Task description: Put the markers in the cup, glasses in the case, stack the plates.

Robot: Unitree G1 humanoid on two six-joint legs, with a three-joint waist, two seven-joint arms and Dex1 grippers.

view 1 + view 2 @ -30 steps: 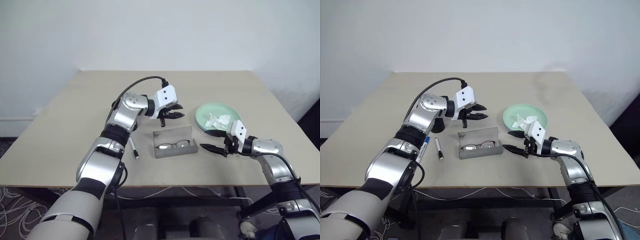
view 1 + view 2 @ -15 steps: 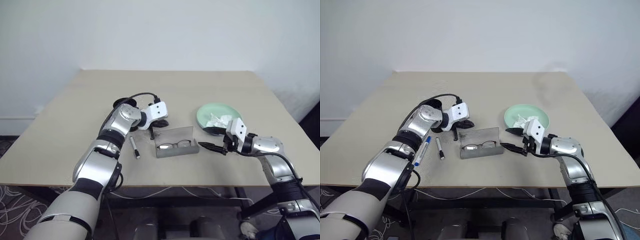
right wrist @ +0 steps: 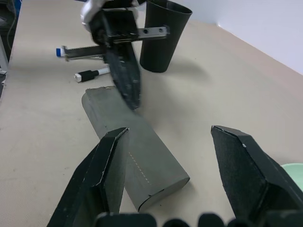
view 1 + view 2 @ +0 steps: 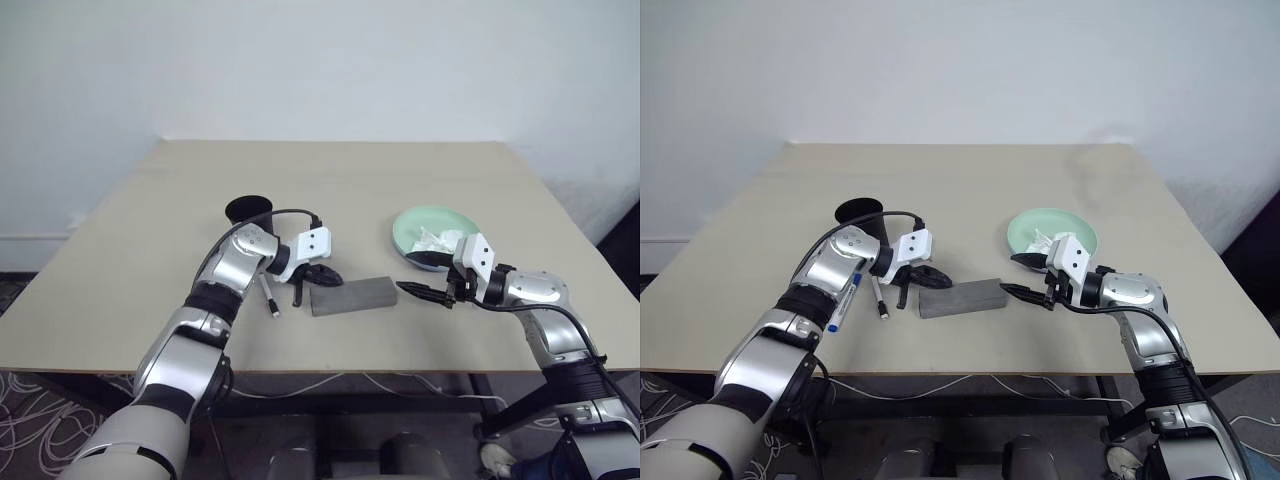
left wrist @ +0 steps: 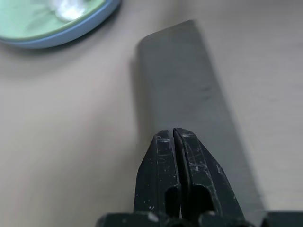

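Note:
The grey case (image 4: pixel 352 295) lies shut at the table's middle, so the glasses are hidden. My left gripper (image 4: pixel 318 275) is shut and empty, its tips over the case's left end (image 5: pixel 189 94). My right gripper (image 3: pixel 169 130) stands open just right of the case, holding nothing. The black cup (image 4: pixel 861 212) stands upright behind my left arm. A dark marker with a white part (image 4: pixel 878 297) and a blue-capped marker (image 4: pixel 845 298) lie on the table left of the case. The mint green plate (image 4: pixel 410 225) rests on the light blue one (image 5: pixel 90 29), behind my right gripper.
Crumpled white tissue (image 4: pixel 437 240) lies in the green plate. The table's front edge (image 4: pixel 330 372) runs close below the case, and a white wall rises behind the far edge. Bare tabletop spreads behind the cup and plates.
The case's lid, open with the glasses inside, is now shut. My left gripper shut and came down toward me onto the case's left end. The right gripper stayed put.

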